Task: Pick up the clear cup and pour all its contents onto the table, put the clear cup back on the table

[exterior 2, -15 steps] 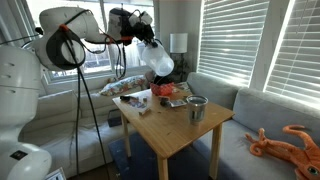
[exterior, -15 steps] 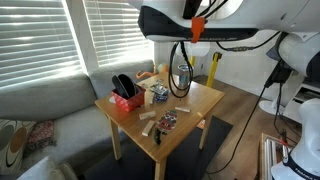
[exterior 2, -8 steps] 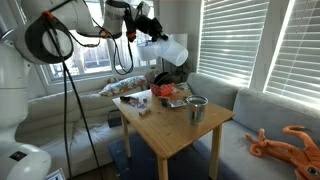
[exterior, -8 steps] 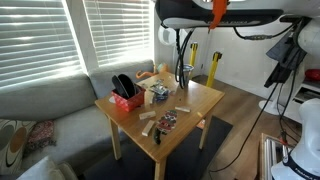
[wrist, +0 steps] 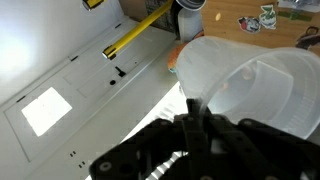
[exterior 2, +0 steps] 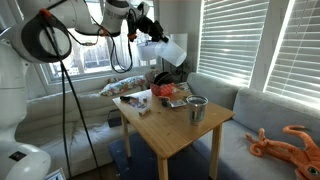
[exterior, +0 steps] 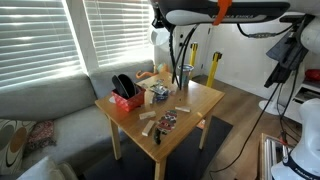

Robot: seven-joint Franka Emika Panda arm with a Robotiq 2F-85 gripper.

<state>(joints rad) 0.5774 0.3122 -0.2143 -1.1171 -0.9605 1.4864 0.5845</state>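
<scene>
Pincer (exterior 2: 157, 39): closing tight on the clear cup (exterior 2: 174, 50), holding it tilted high in the air.
Clear cup: jutting out just ahead of the fingertips, filling much of the wrist view (wrist: 255, 85).
Table (exterior 2: 185, 138): lying far below the pincer, well apart from it.
Under the pincer: greyish cup (exterior 2: 197, 108) standing upright; black-and-red container (exterior: 125, 93) sitting near a table edge; dark packets (exterior: 166, 122) and pale sticks (exterior: 148, 124) lying on the tabletop.
Beyond the pincer: yellow bar (wrist: 140, 32) showing in the wrist view.
Writing: packet print being too small to read.

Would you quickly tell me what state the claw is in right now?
Claw: closed on the clear cup, held in the air, off the table.
</scene>
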